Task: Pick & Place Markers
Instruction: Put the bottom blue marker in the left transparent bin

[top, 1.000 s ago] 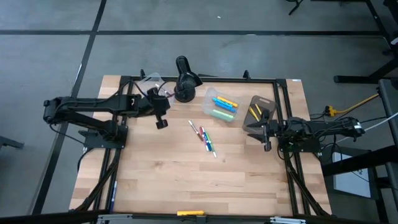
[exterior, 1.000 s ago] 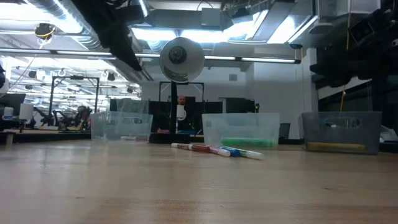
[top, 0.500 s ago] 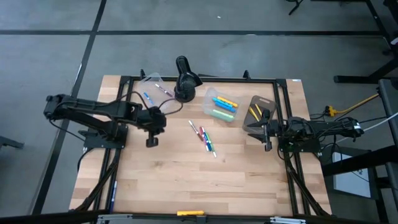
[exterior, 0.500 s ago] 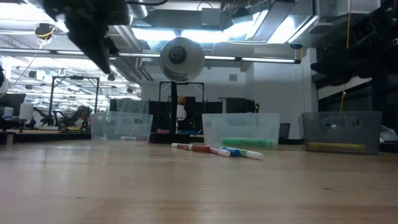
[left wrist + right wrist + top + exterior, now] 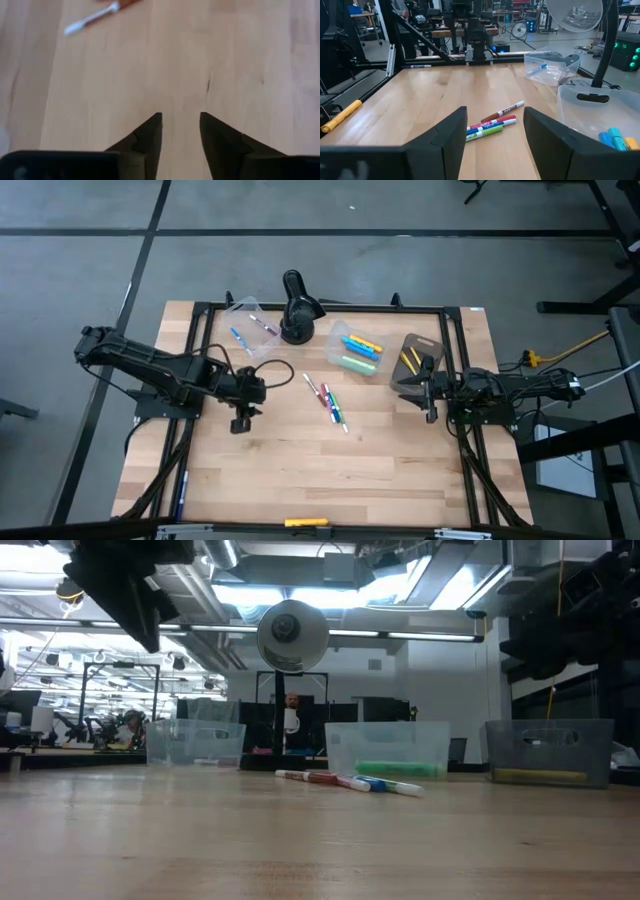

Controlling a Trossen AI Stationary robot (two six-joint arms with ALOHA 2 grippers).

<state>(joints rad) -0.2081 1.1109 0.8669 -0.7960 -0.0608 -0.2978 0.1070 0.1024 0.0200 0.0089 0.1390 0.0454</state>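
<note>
Several markers [image 5: 328, 402] lie loose in a bunch on the wooden table, a little past its middle; they also show in the right wrist view as markers [image 5: 495, 123]. My left gripper [image 5: 240, 423] hangs open over bare wood to their left, tipped downward, with nothing between its fingers [image 5: 152, 131]. One red marker with a white end [image 5: 92, 17] lies ahead of it. My right gripper [image 5: 425, 395] waits open at the table's right side, level, facing the loose markers [image 5: 495, 112].
At the far side stand a clear tub [image 5: 250, 328] with a blue and a purple marker, a black desk lamp [image 5: 297, 308], a clear tub [image 5: 357, 350] with yellow, cyan and green markers, and a grey tub [image 5: 418, 358] with yellow ones. Bare wood lies nearer.
My left gripper has swung away from the far-left clear tub toward the table's near edge and sunk slightly, tipping more steeply downward. The tub, hidden under the arm a second ago, now shows its markers. The loose markers and the right arm have kept still.
</note>
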